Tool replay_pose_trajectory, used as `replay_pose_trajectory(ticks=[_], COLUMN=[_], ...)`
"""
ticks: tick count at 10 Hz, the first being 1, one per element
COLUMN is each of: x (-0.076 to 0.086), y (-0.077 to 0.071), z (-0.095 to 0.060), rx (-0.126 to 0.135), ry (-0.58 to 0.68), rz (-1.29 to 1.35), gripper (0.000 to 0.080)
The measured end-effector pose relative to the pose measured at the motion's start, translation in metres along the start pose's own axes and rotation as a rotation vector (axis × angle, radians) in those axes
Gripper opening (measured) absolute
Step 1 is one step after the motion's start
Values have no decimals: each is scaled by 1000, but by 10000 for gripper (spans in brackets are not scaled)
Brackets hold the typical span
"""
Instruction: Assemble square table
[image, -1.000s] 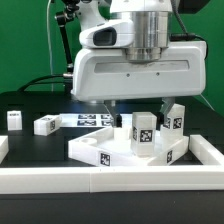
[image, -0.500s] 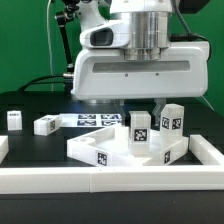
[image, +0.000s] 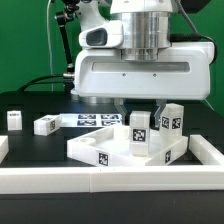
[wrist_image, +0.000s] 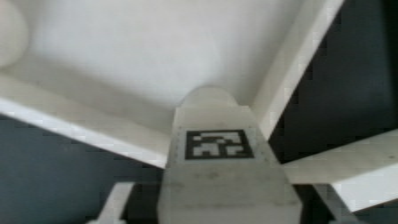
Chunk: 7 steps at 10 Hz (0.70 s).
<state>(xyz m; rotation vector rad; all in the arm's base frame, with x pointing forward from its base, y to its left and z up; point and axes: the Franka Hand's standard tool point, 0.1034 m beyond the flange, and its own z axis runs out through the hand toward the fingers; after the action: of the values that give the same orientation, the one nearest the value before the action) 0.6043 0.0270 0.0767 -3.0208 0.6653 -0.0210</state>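
Observation:
The white square table top (image: 95, 150) lies on the black surface with its raised rim up, and the wrist view shows its inside (wrist_image: 151, 55). One white leg (image: 139, 136) with a black-and-white tag stands upright on the top. My gripper (image: 138, 109) comes down from above and is shut on it. In the wrist view this leg (wrist_image: 217, 150) fills the space between my gripper (wrist_image: 217, 210) fingers. A second leg (image: 172, 121) stands just to the exterior view's right of the held one. Two more legs (image: 14, 119) (image: 46, 124) lie at the exterior view's left.
The marker board (image: 92, 119) lies flat behind the table top. A long white rail (image: 110, 182) borders the front of the black surface. The arm's large white hand body (image: 140, 65) hangs over the middle and hides what is behind it.
The jaws have closed onto the upright leg. That leg has shifted slightly toward the exterior view's left. The table top and the second leg have also shifted slightly that way.

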Motion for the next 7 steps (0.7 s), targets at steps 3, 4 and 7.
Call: replay_pose_trajectory(ticks=[3, 4, 7], x=[-9, -10, -15], y=[-13, -18, -29], z=[2, 2, 3], rx=[12, 27, 55], ry=[11, 19, 1], rz=[337, 457, 709], gripper=[288, 288, 288])
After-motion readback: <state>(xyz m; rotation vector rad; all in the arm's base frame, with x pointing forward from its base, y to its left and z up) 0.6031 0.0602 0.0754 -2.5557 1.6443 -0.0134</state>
